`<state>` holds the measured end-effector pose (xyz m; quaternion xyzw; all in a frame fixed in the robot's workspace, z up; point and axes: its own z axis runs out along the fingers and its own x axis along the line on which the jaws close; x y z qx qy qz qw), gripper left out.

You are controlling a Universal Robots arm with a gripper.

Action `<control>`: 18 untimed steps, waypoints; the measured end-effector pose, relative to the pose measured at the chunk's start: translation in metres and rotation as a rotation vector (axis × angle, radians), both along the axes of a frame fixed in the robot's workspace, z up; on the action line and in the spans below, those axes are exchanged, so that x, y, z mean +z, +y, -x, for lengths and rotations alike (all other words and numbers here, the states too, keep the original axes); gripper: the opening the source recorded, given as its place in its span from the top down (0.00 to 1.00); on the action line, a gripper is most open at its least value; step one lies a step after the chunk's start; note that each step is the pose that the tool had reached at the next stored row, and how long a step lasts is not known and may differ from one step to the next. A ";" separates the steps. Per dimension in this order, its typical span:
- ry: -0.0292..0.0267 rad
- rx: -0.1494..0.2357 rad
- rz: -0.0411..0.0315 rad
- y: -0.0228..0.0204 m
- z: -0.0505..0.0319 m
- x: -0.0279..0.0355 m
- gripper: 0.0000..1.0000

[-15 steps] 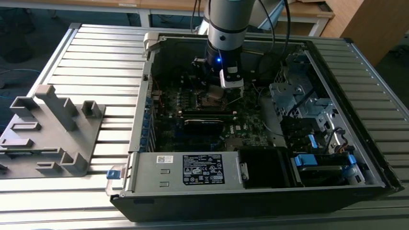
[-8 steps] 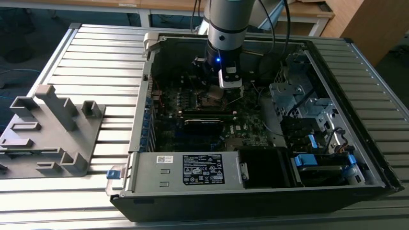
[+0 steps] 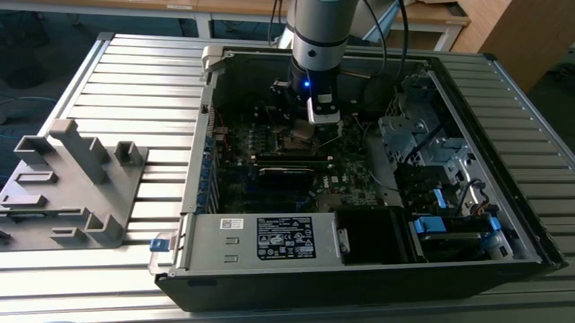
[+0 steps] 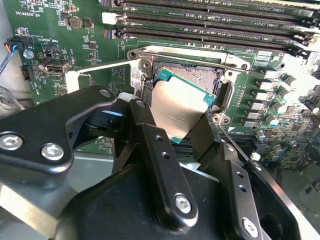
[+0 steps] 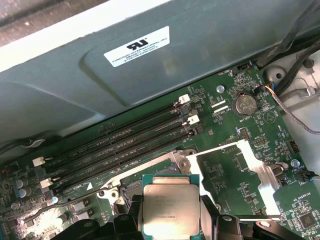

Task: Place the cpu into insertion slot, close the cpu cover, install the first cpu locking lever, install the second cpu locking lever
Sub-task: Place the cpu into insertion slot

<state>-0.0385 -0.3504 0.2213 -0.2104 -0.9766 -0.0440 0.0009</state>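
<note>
The cpu (image 4: 182, 112) hides much of the insertion slot (image 4: 200, 76); the hand (image 4: 172, 120) covers its gripped edges.

Under me an open computer case (image 3: 193, 195) lies on a slatted metal table (image 3: 134, 81), with a grey plastic fixture (image 3: 72, 188) to the exterior view's left, a labelled power supply (image 3: 269, 239) inside, and long memory slots (image 5: 125, 137) and a coin battery (image 5: 244, 105) on its green motherboard (image 5: 277, 132).

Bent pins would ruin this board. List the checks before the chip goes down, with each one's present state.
1. The gripper shut on the cpu: ok.
2. The cpu cover swung open, off the insertion slot: ok.
3. The cpu above the slot, not seated: ok.
4. The cpu edges square with the slot: cannot tell.
5. The slot free of debris: cannot tell.
</note>
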 end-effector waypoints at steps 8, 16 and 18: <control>0.0000 -0.013 0.0000 0.0000 0.0000 0.0000 0.46; 0.0000 -0.015 0.0000 0.0000 0.0000 0.0000 0.46; 0.0000 -0.015 0.0001 0.0000 0.0000 0.0000 0.46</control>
